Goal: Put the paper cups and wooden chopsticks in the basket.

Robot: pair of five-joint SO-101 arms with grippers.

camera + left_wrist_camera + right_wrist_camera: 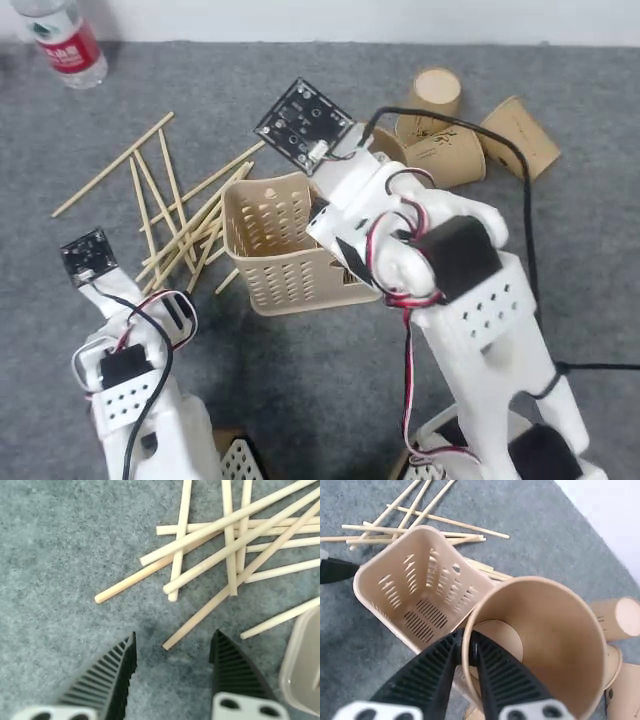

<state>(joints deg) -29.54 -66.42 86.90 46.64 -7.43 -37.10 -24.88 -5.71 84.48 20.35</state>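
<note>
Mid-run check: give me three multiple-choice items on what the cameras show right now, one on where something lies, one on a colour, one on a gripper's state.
1. In the high view, where do the loose chopsticks lie?
A. On the mat, left of the basket
B. Inside the basket
C. Standing upright in a jar

2. What colour is the basket?
A. Blue
B. Beige
C. Black

3. What state is the right gripper in?
A. Open and empty
B. Shut on a chopstick
C. Shut on the rim of a paper cup

Answers:
1 A: the sticks are scattered flat on the grey mat beside the basket's left wall.
2 B: its perforated walls are pale beige in both the high and right wrist views.
3 C: the right wrist view shows the two fingers pinching the cup's rim.
</note>
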